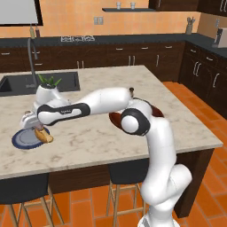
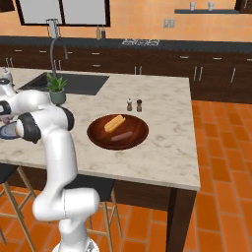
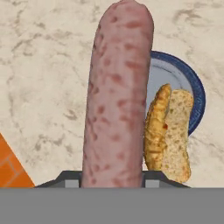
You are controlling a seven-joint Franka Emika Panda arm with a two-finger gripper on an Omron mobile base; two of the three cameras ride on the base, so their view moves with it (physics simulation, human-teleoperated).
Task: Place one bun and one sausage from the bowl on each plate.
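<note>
Hand view: a pink mottled sausage (image 3: 117, 96) stands up the middle of the frame, its lower end between my two dark fingertips (image 3: 72, 180). My gripper (image 3: 112, 183) is clenched on it.

Right of the sausage in that view: the dark blue plate (image 3: 192, 94) with its paler centre, on the marble counter (image 3: 43, 78). A split bun (image 3: 170, 133) lies over the plate's lower rim, part on the plate and part over the counter.

Left base view: my gripper (image 1: 40, 127) is at the left edge of the frame, just above the dark blue plate (image 1: 22, 141); the bun (image 1: 44, 136) sits at the plate's right rim. The sausage is hard to make out here, probably hidden by the hand.

Right base view: the brown bowl (image 2: 118, 132) sits in the centre of the frame, holding one bun (image 2: 114, 123) and one sausage (image 2: 123, 136), well apart from the plate (image 2: 7, 132) at the left edge.
</note>
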